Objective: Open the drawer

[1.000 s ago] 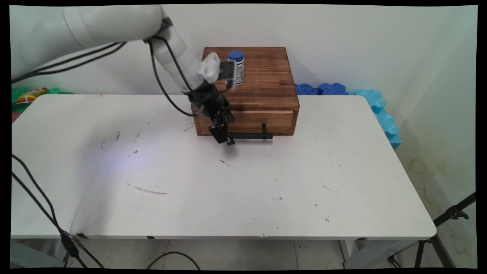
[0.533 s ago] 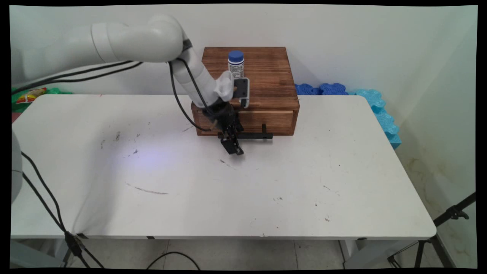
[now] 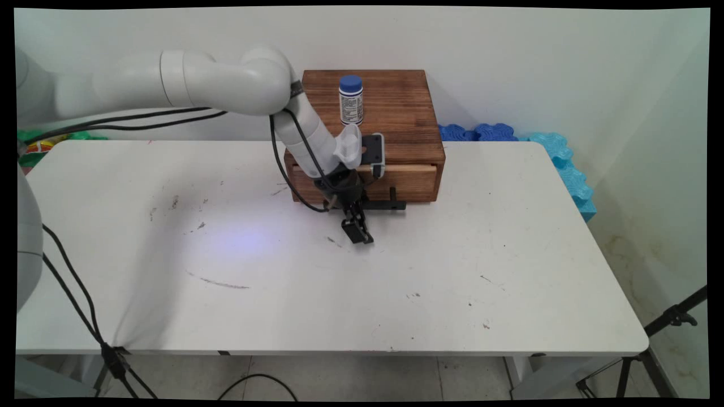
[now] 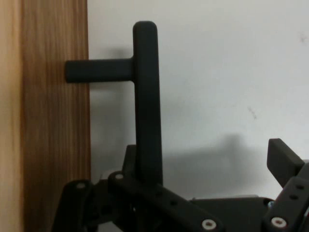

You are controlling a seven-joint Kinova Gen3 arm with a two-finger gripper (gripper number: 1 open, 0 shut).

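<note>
A brown wooden box (image 3: 396, 113) stands at the table's back with a drawer (image 3: 416, 181) in its front. The drawer carries a black bar handle (image 3: 384, 204). My gripper (image 3: 357, 232) hangs low over the table just in front of the handle's left end, pointing down. In the hand view the handle (image 4: 146, 96) runs upright from the linkage, and one post joins it to the wooden drawer front (image 4: 53, 121). The gripper (image 4: 207, 159) is open: the bar lies close to the left finger, and the right fingertip (image 4: 282, 159) stands far off over bare table. A white bottle with a blue cap (image 3: 350, 102) stands on the box.
The white table (image 3: 339, 294) stretches wide in front of the box. Blue foam pieces (image 3: 543, 147) lie behind the table's back right corner. A black tripod leg (image 3: 667, 322) stands off the table's right. Black cables hang from the arm on the left.
The gripper has come down and moved right and nearer, from the box's left front corner to the table just in front of the handle.
</note>
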